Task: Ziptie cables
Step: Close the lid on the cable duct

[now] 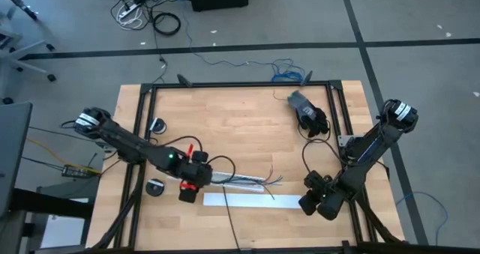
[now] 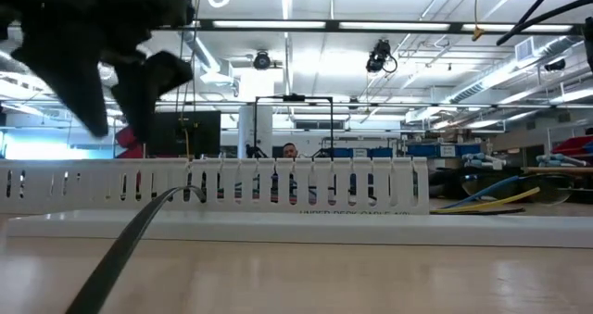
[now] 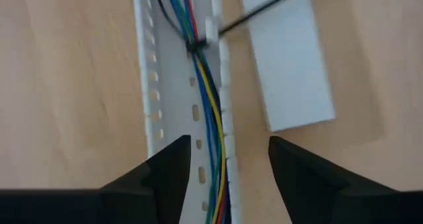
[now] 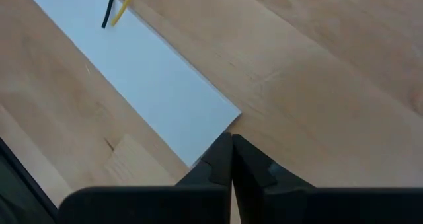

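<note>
The cables [image 3: 206, 112], blue, yellow, green and red, run along inside a white slotted channel [image 3: 149, 85] near the table's front middle [image 1: 236, 180]. Their loose ends [image 1: 268, 181] fan out past the channel's right end. The ziptie [image 3: 258, 12] is a thin black strip looped round the bundle; its long tail crosses a flat white strip [image 3: 284, 65] toward the near edge [image 1: 231, 228]. My left gripper [image 3: 228, 145] hovers open above the channel's left part [image 1: 196, 185], one finger on either side, touching nothing. My right gripper [image 4: 231, 139] is shut at the flat strip's right end [image 1: 306, 203]. My right gripper's shut fingertips stand, slanting down, at the right-end corner of the flat white strip [image 4: 221, 121], which lies flat on the table. I cannot tell whether they touch it.
A grey-and-black object [image 1: 307, 112] lies at the far right of the table. Two round black pieces [image 1: 157, 125] [image 1: 154, 186] sit at the left. Black frame rails [image 1: 240, 84] border the tabletop. Bare wood stretches across the middle and far side.
</note>
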